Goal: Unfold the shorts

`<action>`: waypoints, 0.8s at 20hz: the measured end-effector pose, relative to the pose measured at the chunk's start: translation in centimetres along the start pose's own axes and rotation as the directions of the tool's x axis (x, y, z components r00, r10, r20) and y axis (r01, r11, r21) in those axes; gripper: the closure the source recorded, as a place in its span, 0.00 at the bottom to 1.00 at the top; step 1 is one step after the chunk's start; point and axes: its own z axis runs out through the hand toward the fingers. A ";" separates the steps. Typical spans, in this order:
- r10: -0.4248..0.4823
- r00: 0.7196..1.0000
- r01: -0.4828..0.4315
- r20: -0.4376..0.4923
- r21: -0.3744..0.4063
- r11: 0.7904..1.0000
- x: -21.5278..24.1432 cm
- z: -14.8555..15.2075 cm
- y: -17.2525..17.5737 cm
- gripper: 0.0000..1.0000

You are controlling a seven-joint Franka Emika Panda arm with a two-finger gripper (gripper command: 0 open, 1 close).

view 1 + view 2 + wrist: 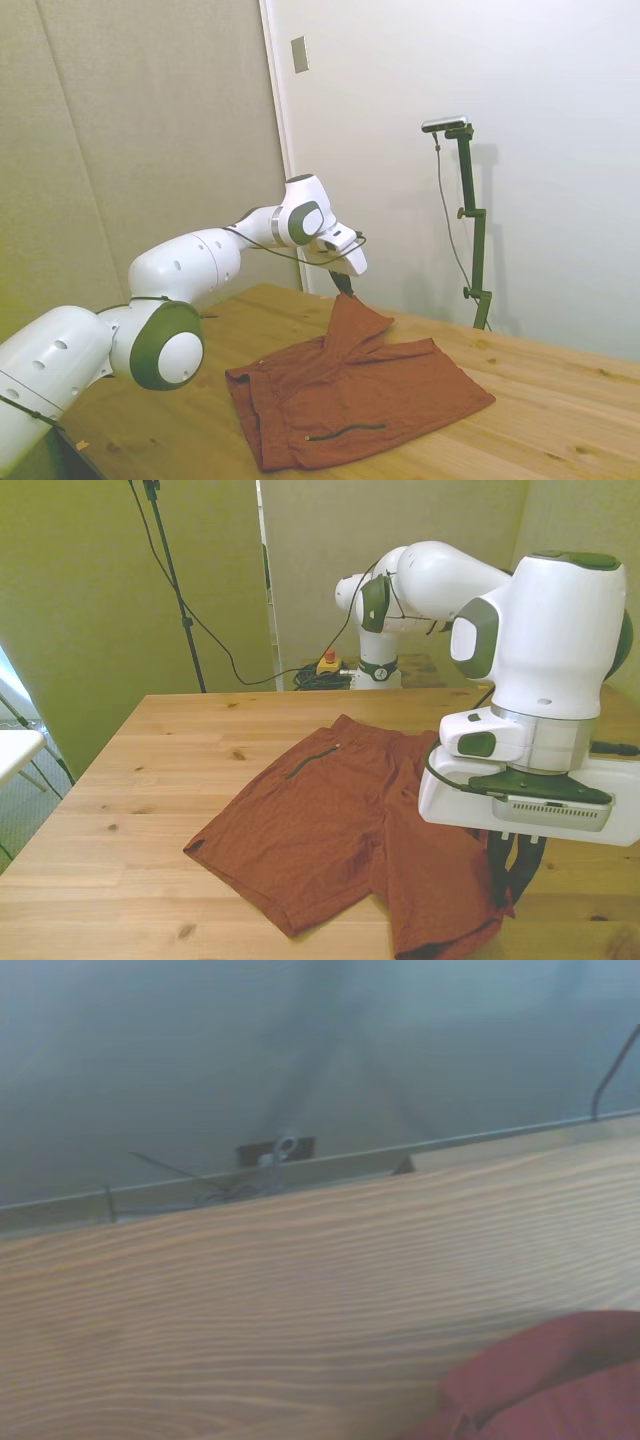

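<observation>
The gripper [346, 288] is pinching a raised leg hem of the shorts [370, 395], fingers closed on cloth; it should be carrying it outward, low over the tabletop [150, 780], before letting go.

- One pair of rust-brown shorts [350, 400] lay on the table.
- One wooden table [150, 770] was in view.
- One white arm [180, 270] carried one gripper [345, 285].
- One dark pocket line [312, 762] showed on the shorts.
</observation>
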 end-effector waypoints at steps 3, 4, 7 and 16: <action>-0.012 1.000 0.011 0.029 0.021 1.000 0.2 -0.1 0.1 0.00; -0.018 0.999 0.017 0.040 0.030 0.999 0.3 -0.2 0.1 0.00; -0.037 0.998 0.034 0.047 0.058 0.998 0.5 -0.5 0.0 0.00; -0.075 0.994 0.071 0.084 0.050 0.996 0.0 -4.4 -0.2 0.00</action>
